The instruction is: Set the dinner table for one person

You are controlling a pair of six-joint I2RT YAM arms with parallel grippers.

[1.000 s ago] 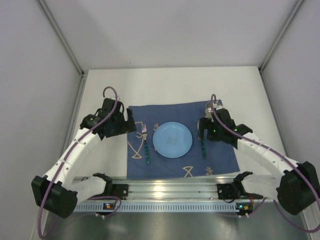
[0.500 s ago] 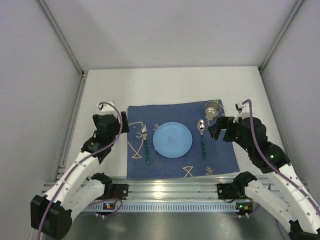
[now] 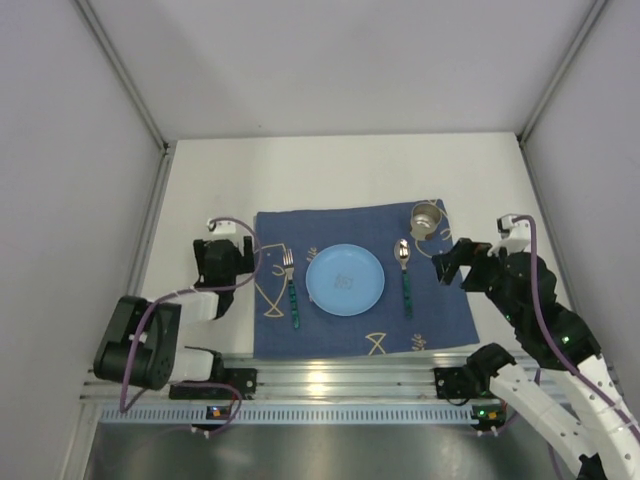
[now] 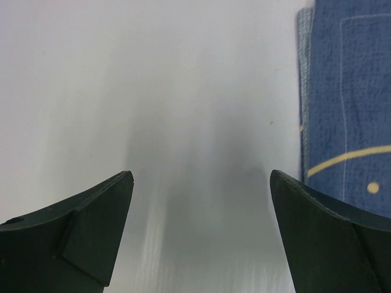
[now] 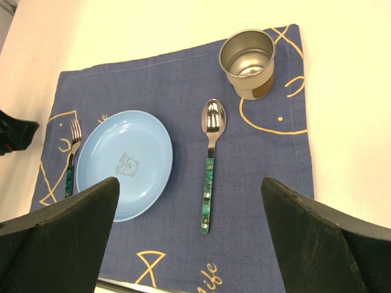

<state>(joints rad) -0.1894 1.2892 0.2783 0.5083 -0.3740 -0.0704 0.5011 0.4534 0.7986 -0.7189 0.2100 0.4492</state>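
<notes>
On the white dinner table (image 3: 330, 170) lies a dark blue fish-patterned cloth (image 3: 440, 310). On it sit a light blue plate (image 3: 345, 279), a fork (image 3: 291, 288) left of the plate, a green-handled spoon (image 3: 405, 272) right of it, and a metal cup (image 3: 427, 218) at the cloth's far right corner. My left gripper (image 3: 238, 262) is open and empty, low over bare table just left of the cloth (image 4: 348, 91). My right gripper (image 3: 452, 262) is open and empty, raised above the cloth's right edge; its view shows the plate (image 5: 125, 165), spoon (image 5: 209, 163), cup (image 5: 247, 63) and fork (image 5: 71, 159).
A ribbed aluminium rail (image 3: 340, 380) runs along the near edge of the table between the arm bases. Grey walls enclose the table at the back and both sides.
Both arms have moved outward. The left gripper came down from beside the fork to low over the bare table; the right moved off the spoon and cup, rightward.
</notes>
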